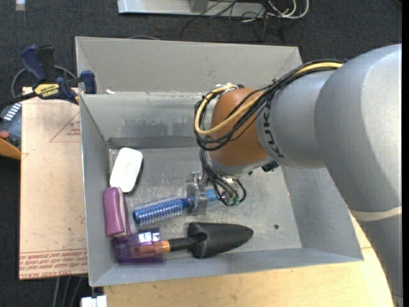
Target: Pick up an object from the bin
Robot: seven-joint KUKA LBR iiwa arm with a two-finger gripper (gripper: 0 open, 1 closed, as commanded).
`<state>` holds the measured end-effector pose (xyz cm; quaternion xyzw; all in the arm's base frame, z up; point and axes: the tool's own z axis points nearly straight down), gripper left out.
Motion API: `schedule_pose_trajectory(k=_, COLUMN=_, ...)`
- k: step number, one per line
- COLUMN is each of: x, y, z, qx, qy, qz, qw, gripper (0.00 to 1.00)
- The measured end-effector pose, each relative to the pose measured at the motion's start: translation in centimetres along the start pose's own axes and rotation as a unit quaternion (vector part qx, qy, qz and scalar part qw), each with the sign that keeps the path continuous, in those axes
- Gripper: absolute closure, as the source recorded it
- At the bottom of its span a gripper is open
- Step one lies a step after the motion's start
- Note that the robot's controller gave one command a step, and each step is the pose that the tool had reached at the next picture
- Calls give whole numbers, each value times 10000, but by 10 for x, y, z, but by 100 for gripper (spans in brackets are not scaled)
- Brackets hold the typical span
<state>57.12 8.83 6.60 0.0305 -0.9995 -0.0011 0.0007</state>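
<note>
**Gripper low at the blue brush, nothing lifted yet**

In the grey bin (94,171) every thing lay on the floor, so the pick itself was not yet done. At the left side, a white oval piece (126,168) rested near the left wall. Just nearer than it lay a purple tube (114,211), and at the near left corner a purple block (139,248).

To the right of these, about the middle of the floor, lay a blue spiral brush (160,210), pointing left to right. Its right end met the gripper (201,194), which stood low in the bin, close to the floor. Whether the gripper was open or closed could not be told, because the orange cover (233,130) and the cables of the wrist hid much of it. No thing could be seen clearly held in it.

Nearer than the brush lay a black scoop-shaped piece (217,238) with a brown handle, apart from the gripper. The right part of the bin floor carried nothing.

In my judgement the approach was finished, and the blue brush was the thing nearest to a grasp. What remained was to close on it surely, to raise it clear of the floor, and to bring it out of the bin.
</note>
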Motion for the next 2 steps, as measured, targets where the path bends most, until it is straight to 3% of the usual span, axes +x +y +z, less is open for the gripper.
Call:
schedule_pose_trajectory(k=1, x=23, y=-4, z=-88, qx=0, qy=21, qz=-27, qw=10000, gripper=100)
schedule_pose_trajectory(k=2, x=25, y=-4, z=-104, qx=1, qy=23, qz=-35, qw=10000, gripper=100)
